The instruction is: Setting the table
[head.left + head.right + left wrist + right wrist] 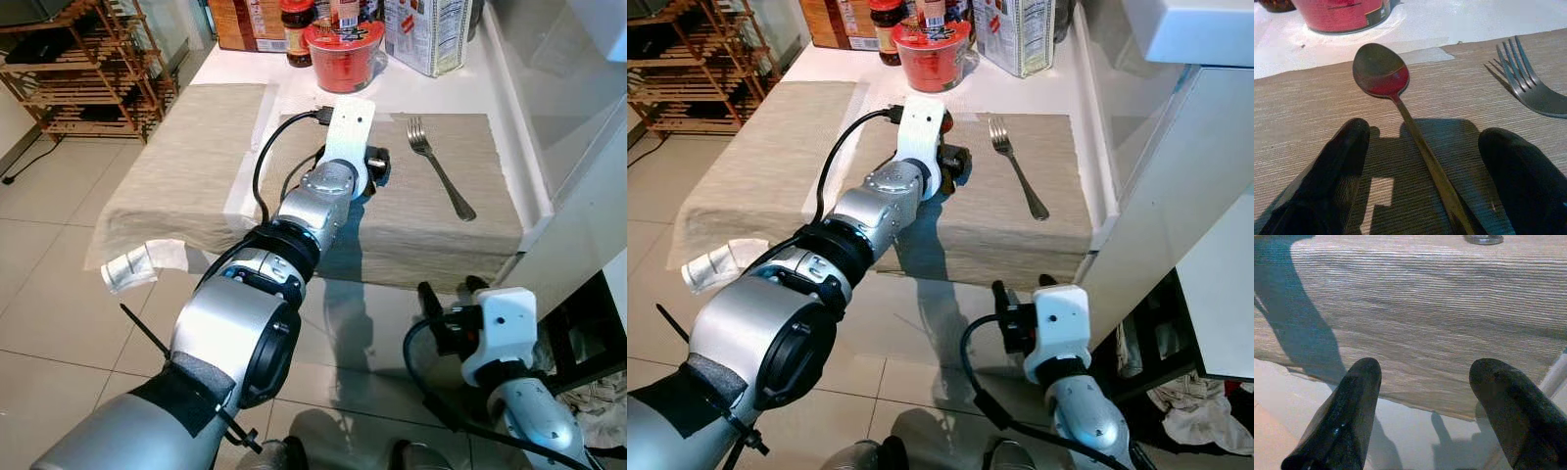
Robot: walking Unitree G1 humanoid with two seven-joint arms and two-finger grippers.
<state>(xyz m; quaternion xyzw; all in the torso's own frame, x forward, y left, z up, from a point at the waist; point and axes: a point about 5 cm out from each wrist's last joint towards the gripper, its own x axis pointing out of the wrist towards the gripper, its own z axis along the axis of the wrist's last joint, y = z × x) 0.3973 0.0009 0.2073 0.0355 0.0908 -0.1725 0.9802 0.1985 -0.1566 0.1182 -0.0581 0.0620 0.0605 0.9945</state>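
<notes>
A metal spoon point(1396, 98) lies flat on the right-hand beige placemat point(411, 230), its bowl toward the red tub. My left gripper point(1427, 142) hovers low over the spoon's handle, open, one black finger on each side and neither touching it. A fork point(439, 166) lies on the same mat to the right of the spoon, tines pointing away from me. My right gripper point(451, 294) hangs open below the table's front edge, holding nothing, facing the mat's overhang point(1415, 308).
A second beige placemat point(186, 166) covers the table's left half, with a crumpled white napkin point(132, 266) at its front corner. A red tub point(343, 54), a jar point(297, 34) and a carton point(426, 34) stand at the back. A wooden rack point(88, 69) stands far left, a white cabinet point(588, 157) right.
</notes>
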